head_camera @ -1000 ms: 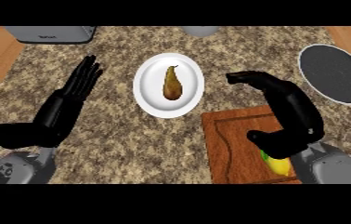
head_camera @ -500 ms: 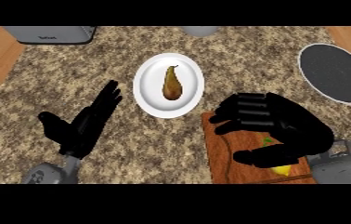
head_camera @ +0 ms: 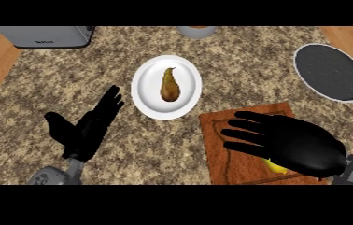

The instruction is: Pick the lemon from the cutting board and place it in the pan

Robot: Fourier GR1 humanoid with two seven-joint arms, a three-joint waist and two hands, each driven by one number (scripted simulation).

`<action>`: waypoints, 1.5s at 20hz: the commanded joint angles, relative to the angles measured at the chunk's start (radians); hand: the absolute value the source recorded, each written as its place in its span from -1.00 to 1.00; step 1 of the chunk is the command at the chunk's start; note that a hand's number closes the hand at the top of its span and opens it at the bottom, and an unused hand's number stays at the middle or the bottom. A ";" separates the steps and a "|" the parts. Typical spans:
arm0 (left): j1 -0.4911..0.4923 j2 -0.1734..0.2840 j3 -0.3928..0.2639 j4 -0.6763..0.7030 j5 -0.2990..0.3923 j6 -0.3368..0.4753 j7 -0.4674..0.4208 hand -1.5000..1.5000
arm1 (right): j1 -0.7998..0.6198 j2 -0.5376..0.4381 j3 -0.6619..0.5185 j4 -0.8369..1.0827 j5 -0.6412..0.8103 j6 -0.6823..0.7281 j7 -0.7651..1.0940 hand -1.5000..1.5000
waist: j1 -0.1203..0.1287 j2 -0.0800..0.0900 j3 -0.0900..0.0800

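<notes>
Speckled stone counter (head_camera: 241,65), seen from steeply above. At far-left back corner, a grey appliance (head_camera: 47,36). Near the front-left edge, left hand (head_camera: 86,130) raised on its grey forearm, palm open, fingers straight and close together pointing toward the back, thumb splayed out to the left, holding nothing. Toward the counter's middle, a white plate (head_camera: 146,98) bearing a brown pear, stem pointing to the back. At the back edge, just right of centre, part of a grey round vessel (head_camera: 197,31). At the front-right, a wooden cutting board (head_camera: 228,161) reaching the front edge. Above the board, right hand (head_camera: 293,144) lying flat, palm down, fingers spread and pointing left. Under the base of its fingers, a sliver of yellow lemon (head_camera: 274,165) on the board, mostly hidden. At the right edge, dark round pan (head_camera: 329,70), well apart from the board.
</notes>
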 commanded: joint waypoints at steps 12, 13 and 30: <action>0.034 -0.015 -0.010 -0.025 -0.023 -0.004 0.005 0.00 | 0.122 -0.030 0.474 -0.234 0.750 0.475 0.597 -1.00 | 0.004 0.006 0.002; -0.004 -0.022 0.003 -0.032 -0.020 0.029 0.053 0.00 | 0.148 0.037 0.526 -0.213 0.789 0.504 0.650 -1.00 | 0.003 0.007 0.003; 0.011 -0.108 0.058 0.031 -0.102 -0.069 0.020 0.00 | 0.233 0.016 0.439 -0.007 0.970 0.204 0.720 -1.00 | 0.013 0.015 0.004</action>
